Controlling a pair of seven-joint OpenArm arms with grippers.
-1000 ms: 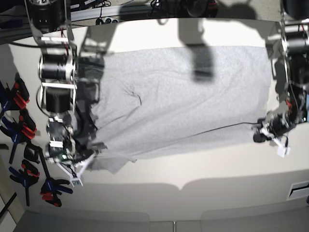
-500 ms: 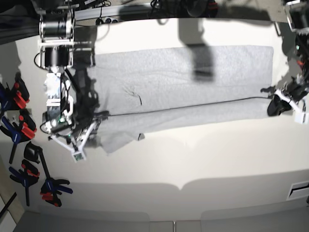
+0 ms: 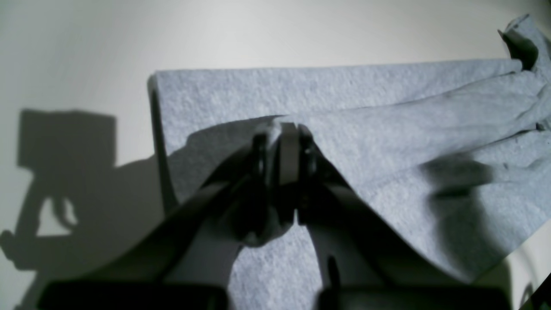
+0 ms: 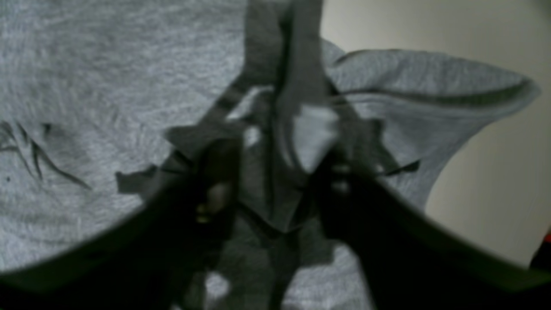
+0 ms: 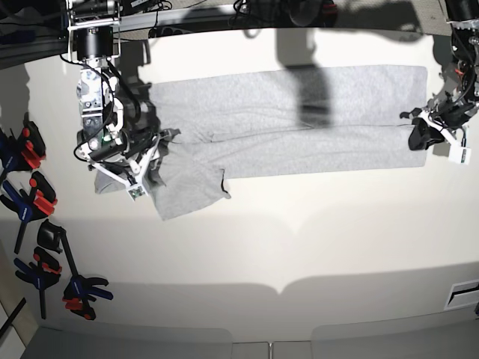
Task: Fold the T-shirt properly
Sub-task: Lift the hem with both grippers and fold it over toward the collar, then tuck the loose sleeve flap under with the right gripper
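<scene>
Since a second ago we have carried the near edge of the T-shirt [image 5: 284, 123] back over the body, so it now lies as a narrower band across the far part of the white counter [image 5: 299, 247]. One sleeve [image 5: 191, 191] sticks out toward us at the end of the band by our right arm. Our left gripper [image 3: 282, 142] has its jaws pressed together on a raised edge of the cloth at the other end. Our right gripper [image 4: 275, 146] stands over the sleeve end with its jaws parted, grey fabric showing between them.
</scene>
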